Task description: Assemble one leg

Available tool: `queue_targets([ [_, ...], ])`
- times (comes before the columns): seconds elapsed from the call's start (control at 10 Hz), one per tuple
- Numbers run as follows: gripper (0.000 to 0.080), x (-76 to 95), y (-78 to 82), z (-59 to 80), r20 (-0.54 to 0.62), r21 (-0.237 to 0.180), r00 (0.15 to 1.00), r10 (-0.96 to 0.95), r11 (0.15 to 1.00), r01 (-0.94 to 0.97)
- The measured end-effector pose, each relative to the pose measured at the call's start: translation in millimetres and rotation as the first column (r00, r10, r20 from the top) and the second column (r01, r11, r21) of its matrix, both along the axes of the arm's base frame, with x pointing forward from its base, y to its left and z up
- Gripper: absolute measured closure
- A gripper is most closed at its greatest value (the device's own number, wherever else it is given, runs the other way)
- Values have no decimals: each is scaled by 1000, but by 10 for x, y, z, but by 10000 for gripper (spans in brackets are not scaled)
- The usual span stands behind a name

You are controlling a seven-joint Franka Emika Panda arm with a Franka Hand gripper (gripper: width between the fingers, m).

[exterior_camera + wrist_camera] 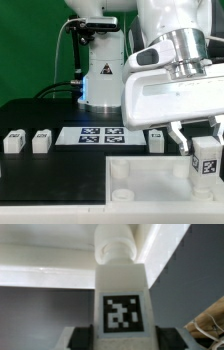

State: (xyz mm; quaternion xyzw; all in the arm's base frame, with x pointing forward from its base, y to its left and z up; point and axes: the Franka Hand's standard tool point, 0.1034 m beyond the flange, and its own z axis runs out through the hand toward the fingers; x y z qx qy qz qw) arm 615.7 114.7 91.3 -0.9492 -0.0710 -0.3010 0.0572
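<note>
The hand [200, 140] of the white robot arm [170, 60] hangs in the lower right of the exterior frame. It is closed on a small white blocky plastic leg [206, 165] with a black-and-white square tag on its face. The wrist view shows the grip more plainly. The two dark fingers [82, 339] press on opposite sides of the leg [122, 291], just below the tag, with no gap showing at either side. The hand [122, 339] is open only as far as the leg is wide.

The held leg stands upright over the right part of a large white tray-like plastic panel [140, 182], which lies along the bottom of the exterior frame. In the wrist view the leg's rounded far end reaches the panel [40, 263]. I cannot tell whether the two are touching.

Three more white tagged legs lie on the black table [50, 175]. Two of them [14, 141] [41, 141] lie side by side at the middle left. The third [155, 139] is just to the right of the thin flat white marker board [100, 135], which lies at the frame's centre.
</note>
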Motion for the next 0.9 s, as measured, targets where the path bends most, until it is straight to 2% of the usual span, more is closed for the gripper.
queue_targets([
  [0.3,508,-25,-18,-90,-11,-1,1000,-3,1000,3],
  [0.7,508,-33,-19,-108,-16,-1,1000,-3,1000,3],
  [0.8,426,-40,-18,-120,-22,-1,1000,-3,1000,3],
  [0.9,251,-41,-19,-120,-22,-1,1000,-3,1000,3],
])
